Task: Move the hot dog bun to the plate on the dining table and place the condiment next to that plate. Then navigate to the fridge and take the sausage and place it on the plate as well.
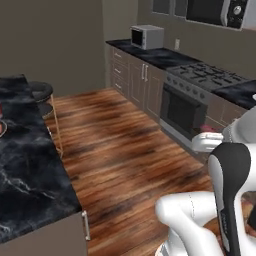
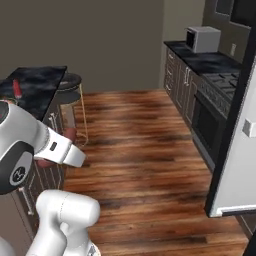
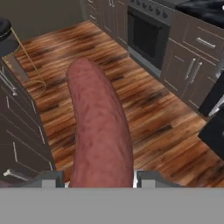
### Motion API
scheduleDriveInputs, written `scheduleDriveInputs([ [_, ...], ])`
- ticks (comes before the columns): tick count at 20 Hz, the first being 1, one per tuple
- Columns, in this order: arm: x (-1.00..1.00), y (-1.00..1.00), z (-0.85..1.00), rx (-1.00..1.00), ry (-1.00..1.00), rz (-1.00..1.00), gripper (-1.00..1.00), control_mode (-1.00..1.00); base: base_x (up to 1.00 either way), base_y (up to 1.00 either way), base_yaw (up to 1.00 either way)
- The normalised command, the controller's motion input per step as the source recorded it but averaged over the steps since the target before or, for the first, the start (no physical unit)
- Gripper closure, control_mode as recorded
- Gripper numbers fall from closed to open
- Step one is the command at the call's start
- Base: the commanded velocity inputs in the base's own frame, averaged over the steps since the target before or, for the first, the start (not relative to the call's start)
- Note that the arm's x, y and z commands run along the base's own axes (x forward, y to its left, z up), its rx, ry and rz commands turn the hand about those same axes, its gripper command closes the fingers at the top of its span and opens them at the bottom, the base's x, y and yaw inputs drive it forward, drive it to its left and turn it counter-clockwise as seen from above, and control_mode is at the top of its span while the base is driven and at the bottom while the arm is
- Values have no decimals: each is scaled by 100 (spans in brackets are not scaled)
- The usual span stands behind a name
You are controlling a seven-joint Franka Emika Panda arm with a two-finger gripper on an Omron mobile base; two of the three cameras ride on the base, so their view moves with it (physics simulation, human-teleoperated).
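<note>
Reddish-brown and slightly curved, the sausage (image 3: 98, 127) sticks out from between the two fingertips of the gripper (image 3: 99, 177), which is clamped on its near end, so the fridge part of the job looks done and the step in hand is carrying it back to the plate. The gripper hangs over the wooden floor (image 1: 125, 150), with the oven (image 3: 144, 37) across the aisle from it. The dining table (image 1: 25, 165), black and marbled, lies to the left in the left base view, and a sliver of red-rimmed plate (image 1: 2, 127) peeps in at that picture's left edge, on the table top. In the right base view the red bottle (image 2: 17, 89) stands on the table top near the left edge, on the near side of the round stool (image 2: 70, 80); the bun I cannot make out from here. To do this well, the base likely needs to draw up alongside the table until the plate sits squarely in front, with the sausage kept level and the grip firm, since most of its length overhangs the fingers and could swing or slip. Lowering it close over the plate's pale middle before letting go should keep it from rolling off the rim or onto the table.
</note>
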Motion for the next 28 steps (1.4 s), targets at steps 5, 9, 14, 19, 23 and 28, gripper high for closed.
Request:
scheduleDriveInputs([
  [5, 0, 0, 0, 0, 0, 0, 100, 100, -46, 64, 45],
  [9, 0, 0, 0, 0, 0, 0, 100, 100, -81, 89, 34],
  [14, 0, 0, 0, 0, 0, 0, 100, 100, -88, 100, 22],
  [19, 0, 0, 0, 0, 0, 0, 100, 100, -32, 100, 3],
  [23, 0, 0, 0, 0, 0, 0, 100, 100, 5, 100, -5],
  [28, 0, 0, 0, 0, 0, 0, 100, 100, 25, 100, -15],
])
